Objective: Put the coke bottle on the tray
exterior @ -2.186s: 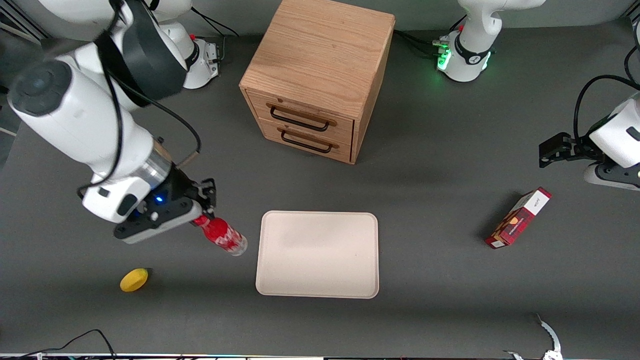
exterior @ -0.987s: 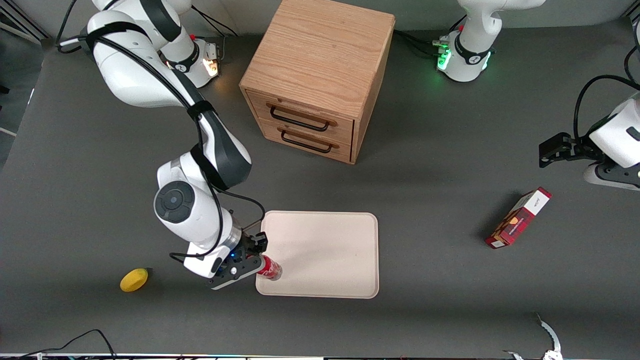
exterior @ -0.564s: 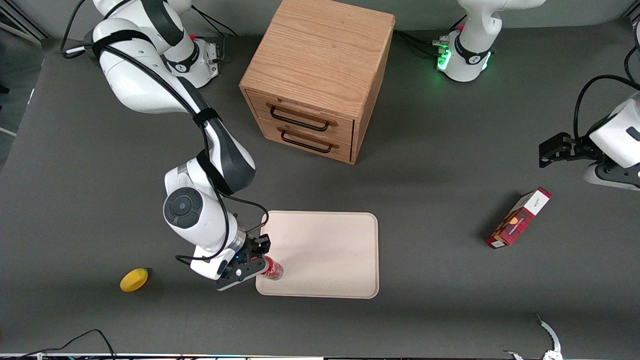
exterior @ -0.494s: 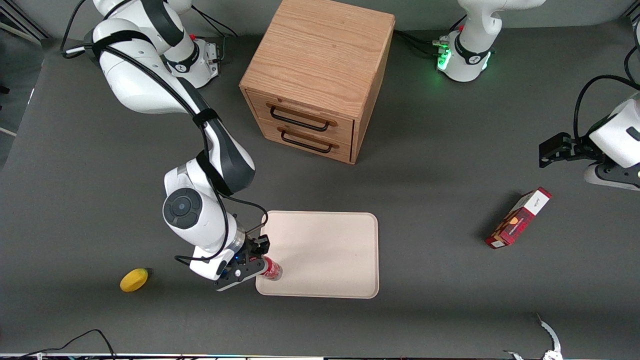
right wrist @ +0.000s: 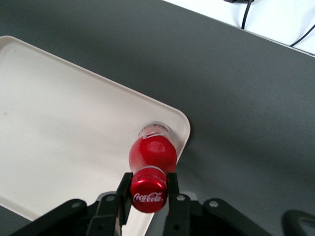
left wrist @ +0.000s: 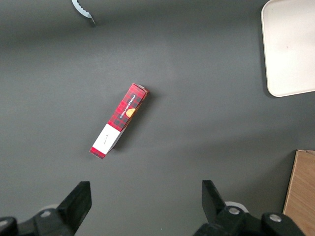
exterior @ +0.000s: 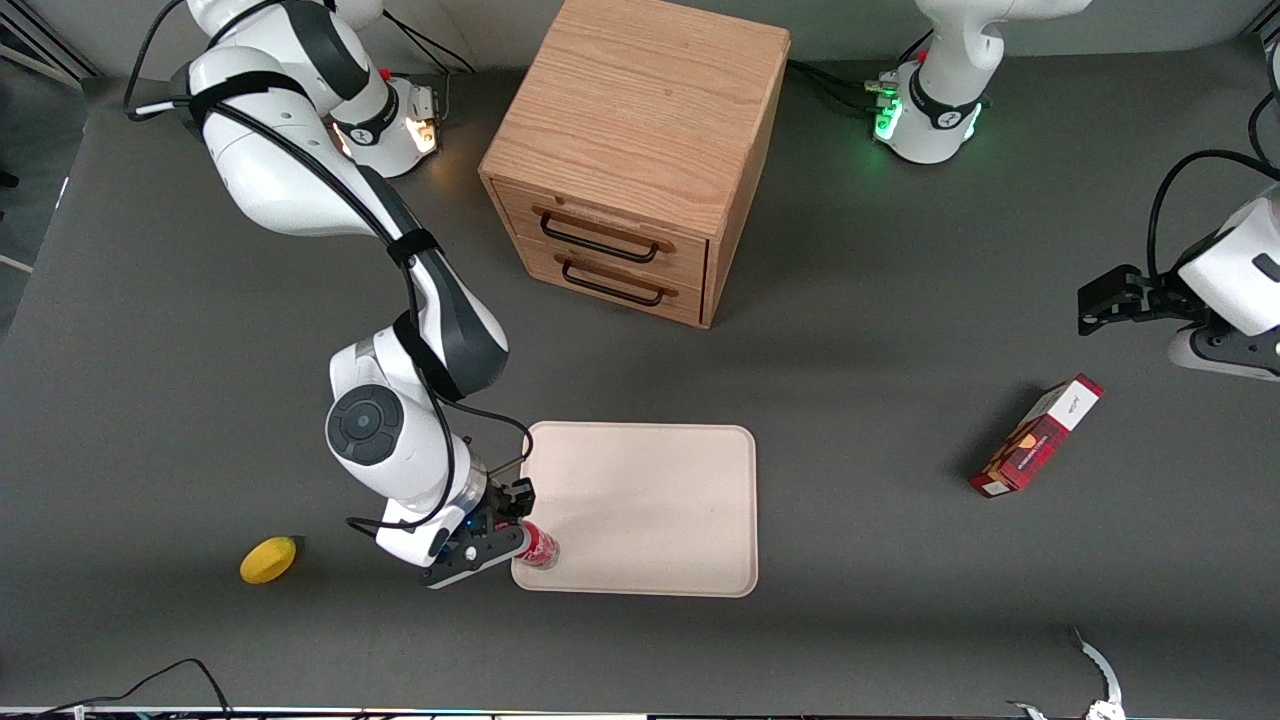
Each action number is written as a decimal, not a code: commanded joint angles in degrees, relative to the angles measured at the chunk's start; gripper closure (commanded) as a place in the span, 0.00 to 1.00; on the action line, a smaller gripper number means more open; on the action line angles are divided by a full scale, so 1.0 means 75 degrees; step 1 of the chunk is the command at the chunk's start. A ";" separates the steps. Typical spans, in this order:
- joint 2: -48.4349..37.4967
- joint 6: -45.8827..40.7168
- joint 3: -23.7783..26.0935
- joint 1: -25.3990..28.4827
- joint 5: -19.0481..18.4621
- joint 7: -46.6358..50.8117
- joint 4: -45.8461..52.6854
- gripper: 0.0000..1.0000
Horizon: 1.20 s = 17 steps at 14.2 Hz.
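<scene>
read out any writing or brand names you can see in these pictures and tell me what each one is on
"Coca-Cola": white script on the red cap of the coke bottle, held by the gripper over the tray corner.
Red plaid box: print on its side and white end, too small to read.
Nothing else legible.

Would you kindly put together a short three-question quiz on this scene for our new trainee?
1. True or false: the gripper clasps the coke bottle at its cap.
2. Where is the bottle's base? A) a tray corner B) the tray's middle C) the bare table
3. Which object lies nearest the parked arm?

Key: 1 true. 2 A. 3 the red box.
</scene>
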 commanded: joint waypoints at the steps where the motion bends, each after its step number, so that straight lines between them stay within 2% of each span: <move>1: 0.0111 0.0039 -0.0092 0.0124 -0.0125 0.0102 0.0290 0.20; 2: 0.0111 0.0039 -0.0092 0.0124 -0.0125 0.0113 0.0290 0.05; 3: 0.0111 0.0039 -0.0092 0.0124 -0.0125 0.0125 0.0302 0.00; 8: -0.0251 -0.0089 -0.0092 0.0054 -0.0078 0.0394 0.0302 0.00; 14: -0.1563 -0.2184 -0.0069 -0.0461 0.0004 0.0406 0.0186 0.00; 17: -0.2767 -0.2760 0.0013 -0.1140 0.0004 0.0301 -0.0807 0.00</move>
